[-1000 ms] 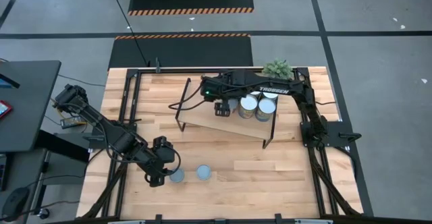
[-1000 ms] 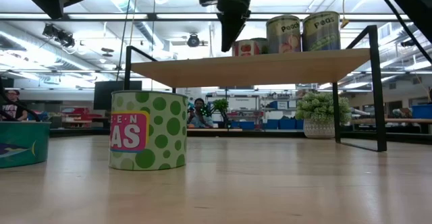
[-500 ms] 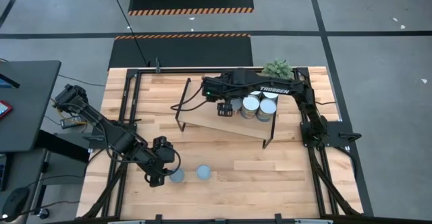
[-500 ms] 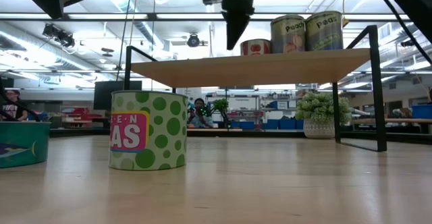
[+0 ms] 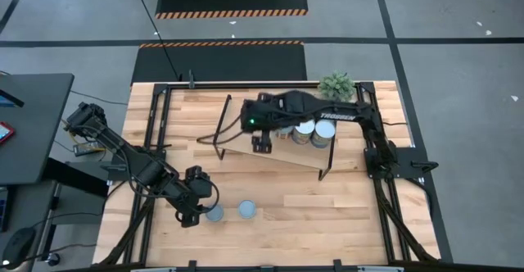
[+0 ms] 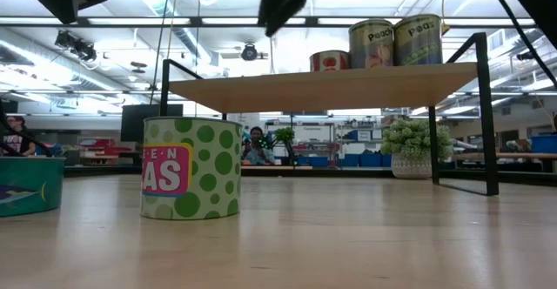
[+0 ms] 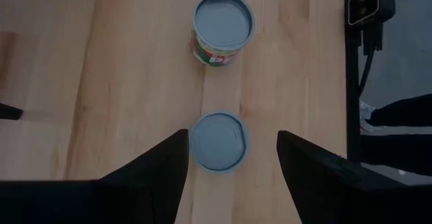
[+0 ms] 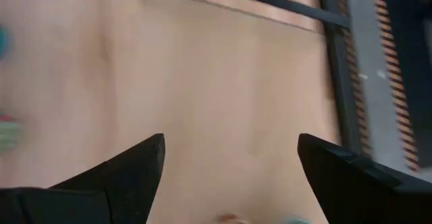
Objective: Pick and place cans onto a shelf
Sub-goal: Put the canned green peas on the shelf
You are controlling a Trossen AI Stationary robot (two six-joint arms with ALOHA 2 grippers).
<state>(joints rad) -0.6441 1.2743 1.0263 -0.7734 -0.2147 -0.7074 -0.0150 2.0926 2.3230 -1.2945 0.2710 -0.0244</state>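
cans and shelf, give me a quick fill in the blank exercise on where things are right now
1. The number of cans standing on the shelf is ____.
2. Two more cans stand on the ____, in front of the shelf.
3. The left gripper has its fingers open on either side of a ____.
4. Beside the shelf stands a small green ____.

Missing words: three; tabletop; can; plant
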